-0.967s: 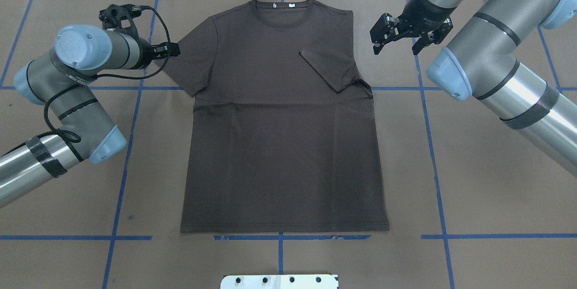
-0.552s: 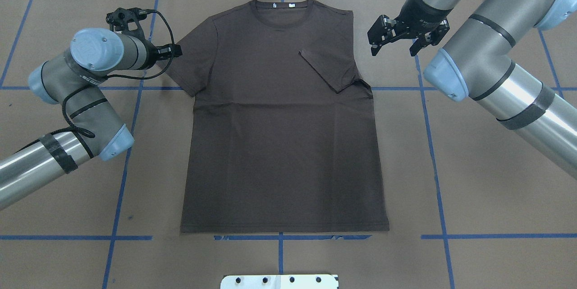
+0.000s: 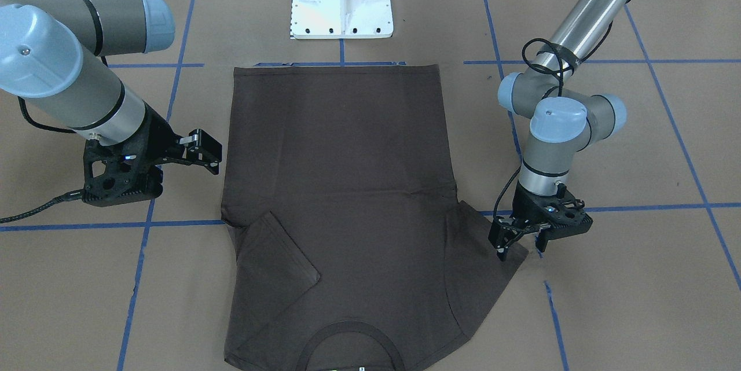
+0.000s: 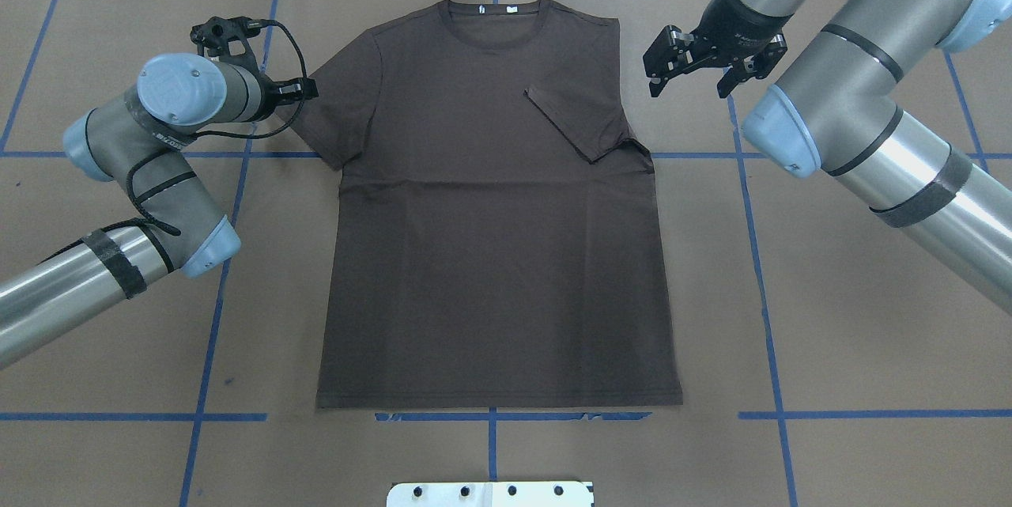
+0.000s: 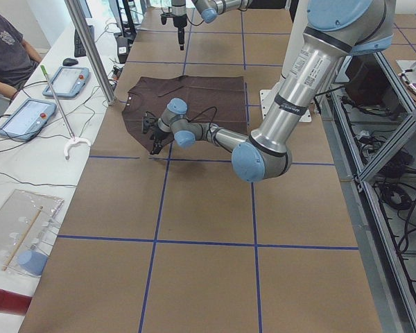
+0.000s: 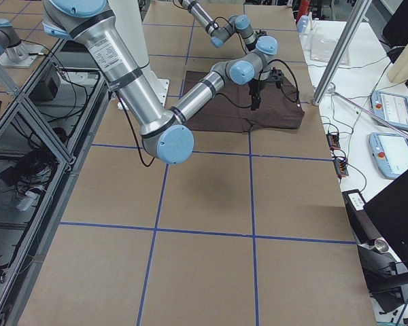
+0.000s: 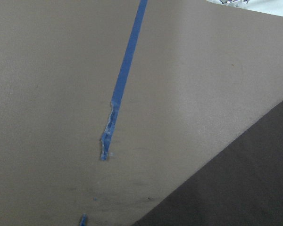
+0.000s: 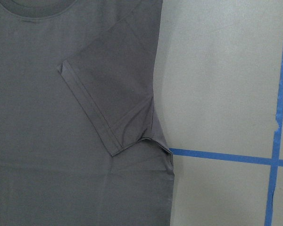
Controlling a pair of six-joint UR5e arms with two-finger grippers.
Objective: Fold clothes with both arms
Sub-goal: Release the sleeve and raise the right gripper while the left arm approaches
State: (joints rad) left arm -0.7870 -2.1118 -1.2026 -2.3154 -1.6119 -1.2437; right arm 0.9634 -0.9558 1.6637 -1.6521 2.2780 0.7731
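Here, the dark brown T-shirt (image 4: 490, 254) is shown spread flat at the middle of the paper-covered table (image 4: 830, 317), collar away from the robot. The sleeve on the robot's right (image 4: 581, 115) is already turned in over the chest; the left sleeve (image 4: 336, 107) is laid out. The cloth is judged light, limp and unbreakable, best pinched at a hem or sleeve edge. The left gripper (image 3: 520, 246) is held low at the left sleeve's outer edge, jaws seemingly parted. The right gripper (image 4: 689, 81) is hung wide open beside the right shoulder, empty.
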